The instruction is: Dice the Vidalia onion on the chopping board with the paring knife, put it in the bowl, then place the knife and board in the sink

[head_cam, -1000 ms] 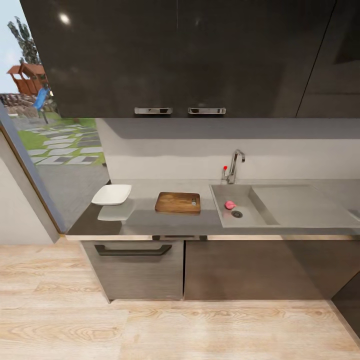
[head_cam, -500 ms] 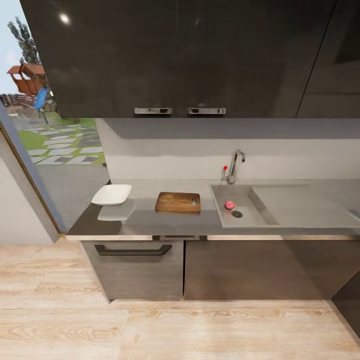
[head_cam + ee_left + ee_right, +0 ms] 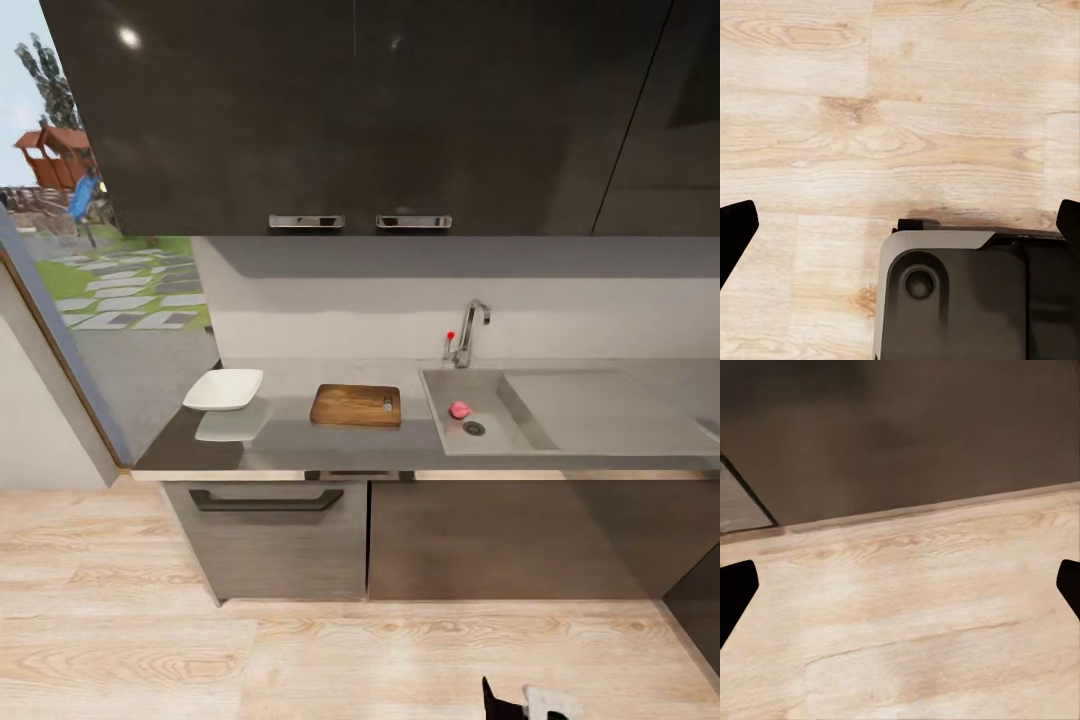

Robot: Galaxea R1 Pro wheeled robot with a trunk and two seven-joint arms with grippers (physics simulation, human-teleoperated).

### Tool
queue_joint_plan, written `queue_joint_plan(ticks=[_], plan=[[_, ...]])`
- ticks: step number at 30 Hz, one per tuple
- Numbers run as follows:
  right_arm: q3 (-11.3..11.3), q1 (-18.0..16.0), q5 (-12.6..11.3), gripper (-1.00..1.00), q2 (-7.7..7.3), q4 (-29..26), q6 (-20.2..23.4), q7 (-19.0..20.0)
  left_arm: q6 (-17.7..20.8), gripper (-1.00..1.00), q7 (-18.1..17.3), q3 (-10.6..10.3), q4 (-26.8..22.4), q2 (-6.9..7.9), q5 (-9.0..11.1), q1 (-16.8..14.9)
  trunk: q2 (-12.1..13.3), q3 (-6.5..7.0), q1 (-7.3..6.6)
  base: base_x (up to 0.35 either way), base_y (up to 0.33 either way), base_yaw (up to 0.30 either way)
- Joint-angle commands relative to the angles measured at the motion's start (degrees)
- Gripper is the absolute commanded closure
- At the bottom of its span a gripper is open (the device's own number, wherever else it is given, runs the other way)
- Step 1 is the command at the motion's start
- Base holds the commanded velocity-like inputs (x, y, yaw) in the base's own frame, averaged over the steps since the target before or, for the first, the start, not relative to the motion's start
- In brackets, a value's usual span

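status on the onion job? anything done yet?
Done: nothing. The onion sits whole in the sink beside the drain.

In hand: nothing. Both wrist views show open jaws over the wood floor; the robot stands back from the countertop.

Left: everything. The small grey spot on the chopping board is its handle hole; the paring knife is not in view. The bowl looks empty.

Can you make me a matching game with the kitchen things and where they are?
Things:
1. bowl
2. chopping board
3. onion
4. tap

Places:
A. lying in the sink near the drain
B. at the countertop's window end
C. behind the basin, by the wall
D. between bowl and sink

Pairs: 1-B, 2-D, 3-A, 4-C
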Motion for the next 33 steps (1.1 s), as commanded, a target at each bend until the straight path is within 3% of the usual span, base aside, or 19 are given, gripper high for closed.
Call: queue_joint_plan(ticks=[1,12,24,29,33], plan=[[0.7,0.9,-0.3,-1.00,-0.03,-1.7,-0.2,-0.1,-0.1,-1.00,0.0,0.0,-0.1,0.00,0.2,0.0,-0.1,-0.10,0.03,0.000,0.000,0.000],[1.7,14.7,0.7,-1.00,-0.73,-16.3,-0.2,-0.1,-0.1,-1.00,0.0,0.0,-0.1,0.00,0.2,0.0,-0.1,-0.10,0.03,0.000,0.000,0.000],[1.7,27.0,0.7,-1.00,-0.63,-26.4,-0.1,-0.1,-0.1,-1.00,0.0,0.0,-0.2,0.13,0.2,0.0,-0.1,-0.10,0.03,0.000,0.000,0.000],[1.7,28.4,0.7,-1.00,-0.57,-27.5,-0.2,-0.1,-0.1,-1.00,0.0,0.0,-0.2,0.11,0.3,0.0,-0.1,-0.10,0.03,0.000,0.000,0.000],[1.7,28.6,0.6,-1.00,-0.39,-24.5,-0.2,0.0,-0.1,-1.00,0.0,-0.1,-0.2,0.10,0.3,0.0,-0.1,-0.10,0.03,0.000,0.000,0.000]])
